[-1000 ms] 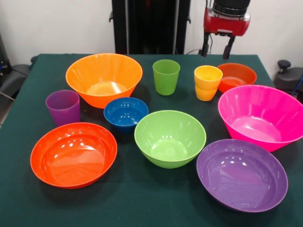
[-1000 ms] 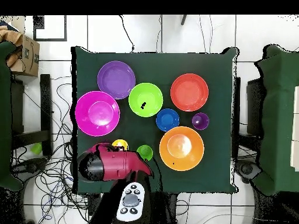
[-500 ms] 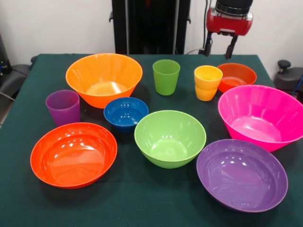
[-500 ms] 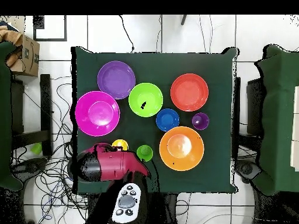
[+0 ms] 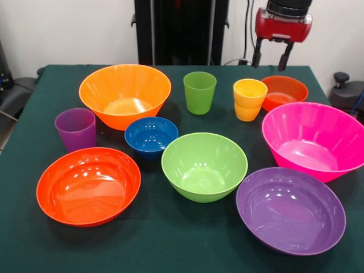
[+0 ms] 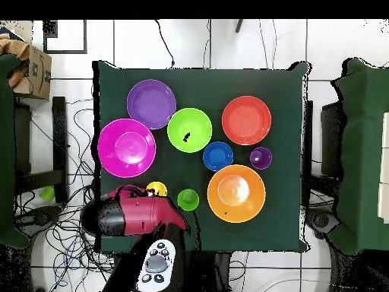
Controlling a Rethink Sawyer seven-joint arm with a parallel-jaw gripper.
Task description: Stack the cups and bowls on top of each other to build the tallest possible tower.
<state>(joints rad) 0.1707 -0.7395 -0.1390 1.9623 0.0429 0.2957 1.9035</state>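
My gripper (image 5: pixel 271 61) hangs open and empty above the table's back right, over the small red-orange bowl (image 5: pixel 284 91). To the left of that bowl stand the yellow-orange cup (image 5: pixel 249 99) and the green cup (image 5: pixel 199 92). The large orange bowl (image 5: pixel 125 94), small blue bowl (image 5: pixel 151 135) and purple cup (image 5: pixel 75 128) are on the left. The lime green bowl (image 5: pixel 203 166), pink bowl (image 5: pixel 315 139), purple bowl (image 5: pixel 290 209) and large red-orange bowl (image 5: pixel 88 185) fill the front. Every piece stands singly on the cloth, so no tower shows. In the overhead view the arm (image 6: pixel 129 215) hides the small red-orange bowl.
The green cloth table (image 5: pixel 170 250) has a bare strip along its near edge. The black pedestal (image 5: pixel 181 31) stands behind the table. A cardboard box (image 6: pixel 30 72) and cables lie on the floor beside the table.
The gripper has risen and drifted right in the front view, away from the yellow-orange cup. In the overhead view the arm's head has slid left. No cup or bowl has moved.
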